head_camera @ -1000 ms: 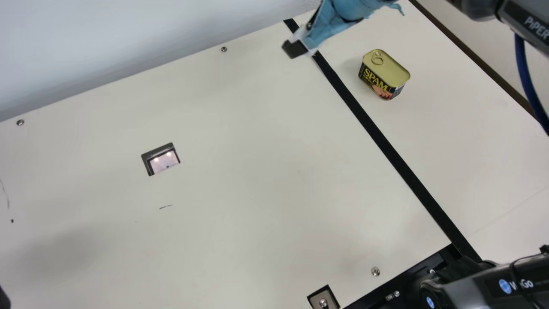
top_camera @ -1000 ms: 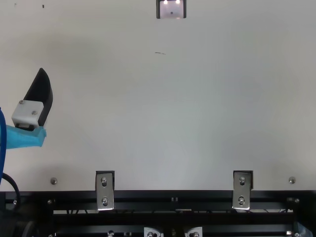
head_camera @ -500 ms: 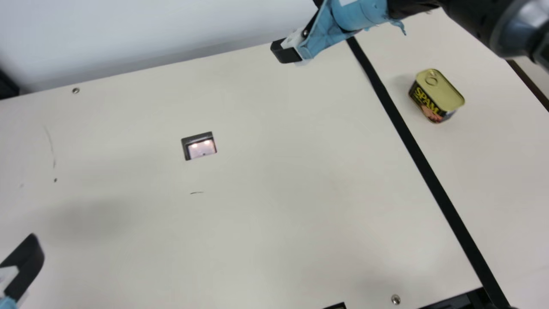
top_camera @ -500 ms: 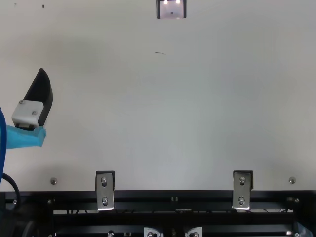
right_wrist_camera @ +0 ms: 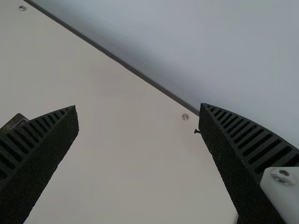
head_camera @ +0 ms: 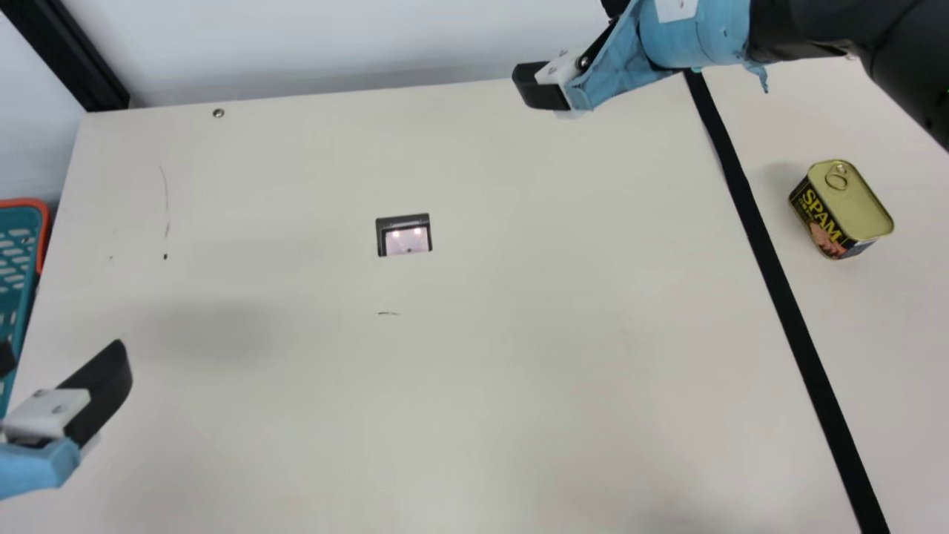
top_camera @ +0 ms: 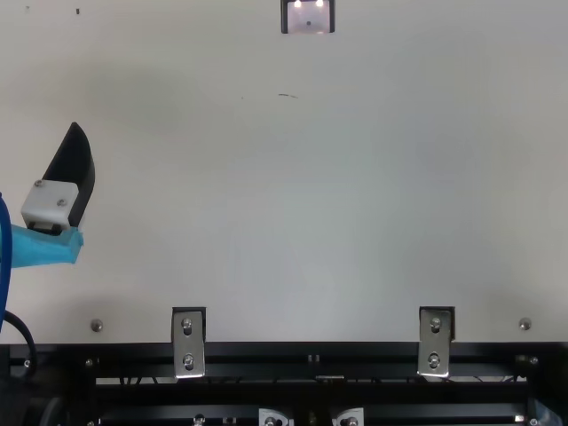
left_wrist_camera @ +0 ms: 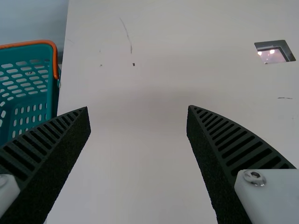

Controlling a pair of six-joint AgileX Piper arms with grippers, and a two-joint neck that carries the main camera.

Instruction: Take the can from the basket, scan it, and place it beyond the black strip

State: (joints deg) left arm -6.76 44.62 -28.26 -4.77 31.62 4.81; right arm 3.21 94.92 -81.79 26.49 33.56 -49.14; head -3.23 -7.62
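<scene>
In the main view, the can (head_camera: 841, 210) stands on the worktop (head_camera: 519, 334), over on the right-hand side, beyond the black strip (head_camera: 771, 271), near it but not touching, with its ring-pull lid up. A small lit window (head_camera: 406, 239) is set into the worktop left of the strip, towards the far side. The teal basket (head_camera: 22, 297) with its orange-red rim sits beside the worktop's left edge. The left end effector (head_camera: 61, 354) is on the near left, while the right end effector (head_camera: 565, 43) is at the far side, left of the strip, its arm crossing above the strip; a pale wall (head_camera: 334, 37) rises behind. The top view has one black finger of the left end effector over the left side, and two metal brackets (top_camera: 188, 342) (top_camera: 435, 342) along the near edge. In the left wrist view, the left end effector (left_wrist_camera: 138, 108) is spread wide and holds nothing, with basket and window outside its fingers. The right wrist view has the right end effector (right_wrist_camera: 138, 107) wide as well, nothing between its fingers but worktop and wall behind.
</scene>
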